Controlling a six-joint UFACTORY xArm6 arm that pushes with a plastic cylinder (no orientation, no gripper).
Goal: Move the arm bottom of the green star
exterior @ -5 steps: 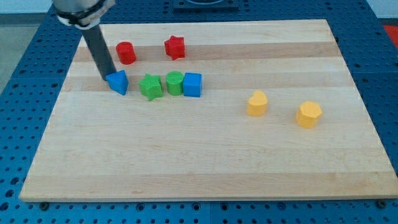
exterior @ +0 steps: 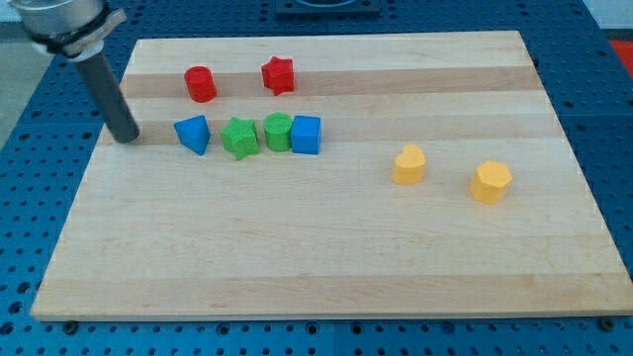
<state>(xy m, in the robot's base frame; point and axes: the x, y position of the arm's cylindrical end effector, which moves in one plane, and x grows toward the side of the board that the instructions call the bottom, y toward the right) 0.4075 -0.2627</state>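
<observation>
The green star point(exterior: 238, 137) lies on the wooden board point(exterior: 326, 227), upper left of centre. It sits in a row between a blue triangle point(exterior: 193, 133) on its left and a green cylinder point(exterior: 278, 132) and a blue cube point(exterior: 307, 134) on its right. My tip point(exterior: 127, 138) rests on the board near its left edge, left of the blue triangle and apart from it, well to the left of the green star.
A red cylinder point(exterior: 201, 84) and a red star point(exterior: 279, 75) lie above the row near the board's top edge. Two yellow blocks point(exterior: 408, 164) point(exterior: 491, 182) lie on the right half. Blue perforated table surrounds the board.
My tip has moved left, away from the blue triangle it was touching, toward the board's left edge. The blue triangle has shifted slightly; the other blocks have not moved.
</observation>
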